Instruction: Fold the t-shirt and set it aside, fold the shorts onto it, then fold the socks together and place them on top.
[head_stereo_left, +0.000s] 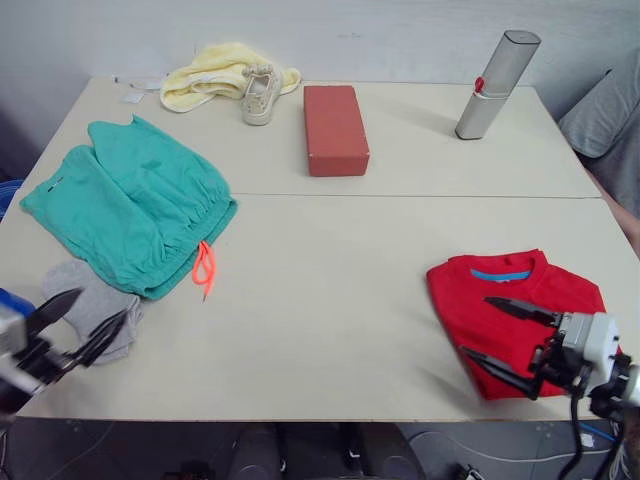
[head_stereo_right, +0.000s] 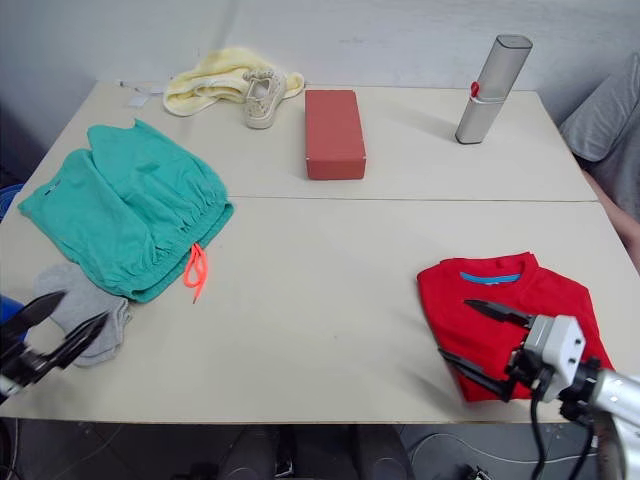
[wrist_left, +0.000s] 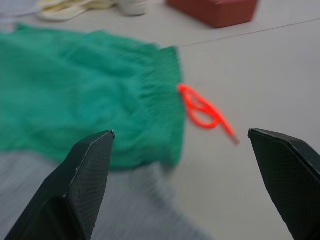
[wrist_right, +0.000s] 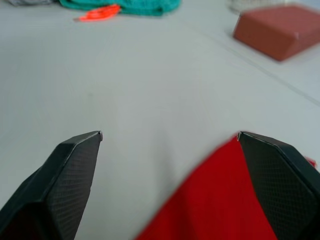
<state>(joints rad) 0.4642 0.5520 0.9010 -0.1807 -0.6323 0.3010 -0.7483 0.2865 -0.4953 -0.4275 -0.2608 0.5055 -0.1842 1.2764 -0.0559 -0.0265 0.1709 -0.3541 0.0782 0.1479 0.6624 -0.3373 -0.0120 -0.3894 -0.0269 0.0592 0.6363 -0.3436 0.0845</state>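
Note:
The red t-shirt (head_stereo_left: 520, 310) lies folded at the table's front right, blue collar band facing the back. My right gripper (head_stereo_left: 482, 327) hovers open over the shirt's left front part, holding nothing. The teal shorts (head_stereo_left: 130, 205) are spread flat at the left, their orange drawstring (head_stereo_left: 204, 268) trailing toward the front. The grey socks (head_stereo_left: 90, 305) lie just in front of the shorts near the front left edge. My left gripper (head_stereo_left: 94, 320) stands open above the socks, empty. In the left wrist view the shorts (wrist_left: 75, 110) and the socks (wrist_left: 145, 210) lie between the fingers.
A red-brown box (head_stereo_left: 335, 128) sits at the back centre. Beside it lie a pale yellow cloth (head_stereo_left: 215, 75) and a small light shoe (head_stereo_left: 260, 95). A silver cylinder (head_stereo_left: 495, 85) with a red tag leans at the back right. A person's grey sleeve (head_stereo_left: 610, 110) shows at the right edge.

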